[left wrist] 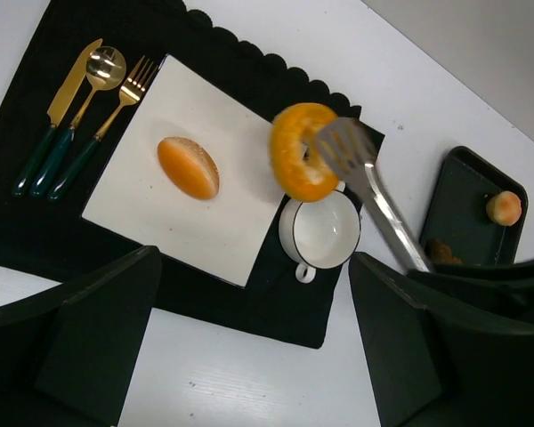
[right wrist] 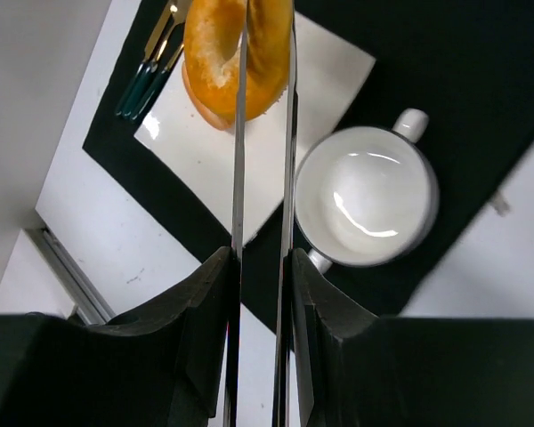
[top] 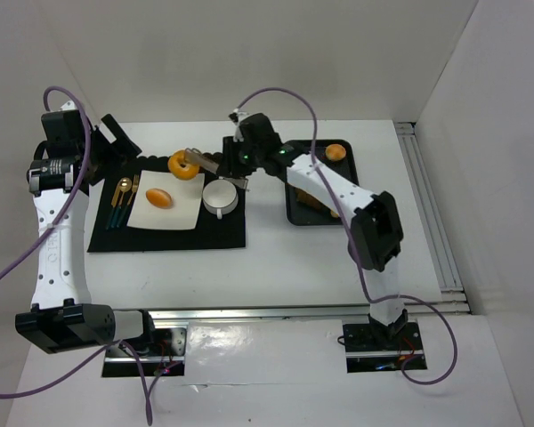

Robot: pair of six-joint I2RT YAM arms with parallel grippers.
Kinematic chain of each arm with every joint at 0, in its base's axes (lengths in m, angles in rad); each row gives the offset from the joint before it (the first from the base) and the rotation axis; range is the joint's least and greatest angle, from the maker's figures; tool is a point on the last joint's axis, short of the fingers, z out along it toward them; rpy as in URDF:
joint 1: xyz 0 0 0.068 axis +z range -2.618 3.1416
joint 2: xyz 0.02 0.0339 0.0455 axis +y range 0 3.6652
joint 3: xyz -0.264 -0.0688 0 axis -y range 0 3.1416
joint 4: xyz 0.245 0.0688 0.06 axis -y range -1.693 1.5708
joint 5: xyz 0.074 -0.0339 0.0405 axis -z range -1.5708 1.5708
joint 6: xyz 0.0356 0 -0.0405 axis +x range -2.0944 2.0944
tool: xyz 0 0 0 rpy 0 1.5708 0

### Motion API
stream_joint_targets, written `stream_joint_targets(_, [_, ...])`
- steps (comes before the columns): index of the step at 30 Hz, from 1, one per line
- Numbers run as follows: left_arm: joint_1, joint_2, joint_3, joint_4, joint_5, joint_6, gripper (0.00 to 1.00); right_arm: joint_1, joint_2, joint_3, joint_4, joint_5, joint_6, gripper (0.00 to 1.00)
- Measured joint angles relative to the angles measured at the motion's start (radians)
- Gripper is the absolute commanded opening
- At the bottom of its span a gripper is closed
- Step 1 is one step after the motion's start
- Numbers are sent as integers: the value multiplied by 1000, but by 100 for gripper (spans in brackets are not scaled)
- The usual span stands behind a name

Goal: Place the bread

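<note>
Ring of bread [left wrist: 289, 167]: golden-orange, pinched on edge between the two blades of the tongs [left wrist: 383, 209], up off the table over the far right corner of the plate [left wrist: 133, 200], beyond the cup's left side
Oval bun [left wrist: 188, 167]: lying flat near the middle of the plate, apart from the ring
Round bun [left wrist: 504, 207]: small, sitting at the far end of the tray [left wrist: 463, 191], well apart from the plate
Brown piece [left wrist: 440, 252]: on the tray too, at the nearer end, mostly hidden by the right arm, so I cannot tell its shape
Tongs: long and slim, bare metal, reaching from the right gripper [right wrist: 260, 258] out to the ring
Right gripper: fingers clenched on the tong handles, pressing both strips close together
Left gripper [left wrist: 254, 267]: fingers spread wide, grasping nothing, hanging in the air off the far left corner of the mat [top: 222, 233]
Plate: white and square, lying on the mat
Cup: white with a small handle, standing on the mat just beside the plate's right edge
Cutlery [left wrist: 67, 120]: gold knife, spoon and fork with dark green handles, side by side on the mat, left of the plate
Mat: black, scalloped along its far edge, flat on the white table [top: 276, 267]
Tray: black, on the table to the right of the mat, not touching it
</note>
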Motion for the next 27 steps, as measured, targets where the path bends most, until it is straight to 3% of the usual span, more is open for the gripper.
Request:
stream_joint_targets(5, [0,0,0,-6,-1,0,100,62,174,161,-18,3,-2,25])
stream_joint_targets(13, [0,-3,1,-12,-5,0,100,81,270,217,-29,9,-4,25])
stream_joint_targets(19, [0,-14,1,-20,-10,0,100,84,311,257,-39,37,-5,38])
stream_joint_targets(22, [0,-14,1,-22,-11,0,100,85,311,256,-43,55,-6,39])
stream_joint_targets(25, [0,-14,1,-23,-12,0,100,85,304,235,-36,65,-8,53])
stream_joint_targets(27, [0,-14,1,-23,-11,0,100,85,297,216,-36,73,-10,53])
